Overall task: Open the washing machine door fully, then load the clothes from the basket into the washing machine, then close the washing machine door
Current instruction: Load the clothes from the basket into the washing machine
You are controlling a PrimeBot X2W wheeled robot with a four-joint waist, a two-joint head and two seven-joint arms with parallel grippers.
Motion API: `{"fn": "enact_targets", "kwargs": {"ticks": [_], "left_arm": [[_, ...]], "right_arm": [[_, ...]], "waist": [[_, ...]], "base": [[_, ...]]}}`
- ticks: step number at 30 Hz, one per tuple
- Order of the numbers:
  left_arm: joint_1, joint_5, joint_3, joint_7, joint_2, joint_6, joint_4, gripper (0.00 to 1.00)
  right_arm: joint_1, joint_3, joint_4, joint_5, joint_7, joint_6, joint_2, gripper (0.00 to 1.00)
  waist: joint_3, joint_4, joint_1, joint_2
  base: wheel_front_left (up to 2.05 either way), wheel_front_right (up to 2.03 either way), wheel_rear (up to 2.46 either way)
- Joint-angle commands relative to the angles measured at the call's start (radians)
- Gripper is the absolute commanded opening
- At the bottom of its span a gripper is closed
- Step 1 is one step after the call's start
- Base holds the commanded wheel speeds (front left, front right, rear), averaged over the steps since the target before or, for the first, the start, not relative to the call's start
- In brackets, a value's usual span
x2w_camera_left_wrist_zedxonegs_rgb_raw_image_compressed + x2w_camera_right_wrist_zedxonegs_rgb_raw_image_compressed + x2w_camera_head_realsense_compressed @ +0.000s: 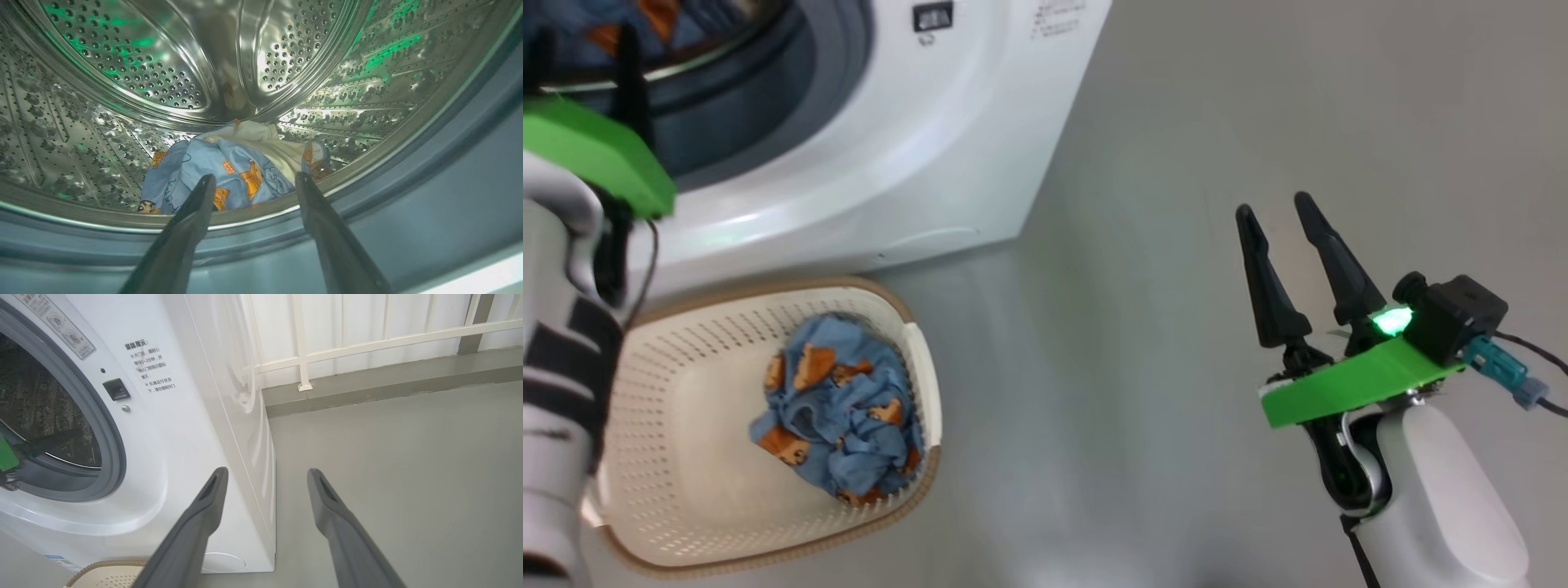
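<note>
The white washing machine [915,155] stands with its drum mouth uncovered; its door is out of view. My left gripper [254,179] reaches over the grey gasket [429,212] into the steel drum [122,61], open and holding nothing. Just beyond its tips lies a light blue garment with a cream lining [229,163] on the drum floor. In the head view the left gripper [584,37] points into the drum. More blue clothes [837,408] lie bunched in the cream basket [686,490] on the floor before the machine. My right gripper [1276,211] hangs open over bare floor, right of the machine.
The grey floor [1176,327] stretches to the right of the machine. A white railing [367,339] on a low kerb runs behind it. The basket's rim [102,564] shows at the machine's foot, and a left finger [53,440] shows in the drum mouth.
</note>
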Motion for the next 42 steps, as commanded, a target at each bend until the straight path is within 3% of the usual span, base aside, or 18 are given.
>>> {"fn": "enact_targets", "kwargs": {"ticks": [1,9,21,42], "left_arm": [[0.034,-0.005,0.025,-0.01,0.037,0.002,-0.039,1.0],[0.249,-0.006,0.078,-0.013,0.058,0.029,-0.246,1.0],[0.654,-0.006,0.167,-0.014,0.066,0.11,-0.626,1.0],[1.025,0.019,0.247,-0.014,0.032,0.212,-0.979,1.0]], "right_arm": [[0.037,0.013,-0.017,-0.007,-0.005,0.002,-0.006,1.0],[0.06,0.016,-0.007,-0.001,-0.005,0.002,-0.027,1.0],[0.11,0.018,0.013,0.011,-0.005,0.002,-0.071,1.0],[0.2,0.019,0.008,0.033,-0.005,0.002,-0.114,1.0]], "waist": [[-0.053,0.035,0.0,0.0],[-0.142,0.058,0.0,0.0],[-0.285,0.124,0.0,0.0],[-0.402,0.199,0.0,0.0]], "base": [[0.0,0.0,0.0],[0.0,0.0,0.0],[0.0,0.0,0.0],[0.0,0.0,0.0]]}}
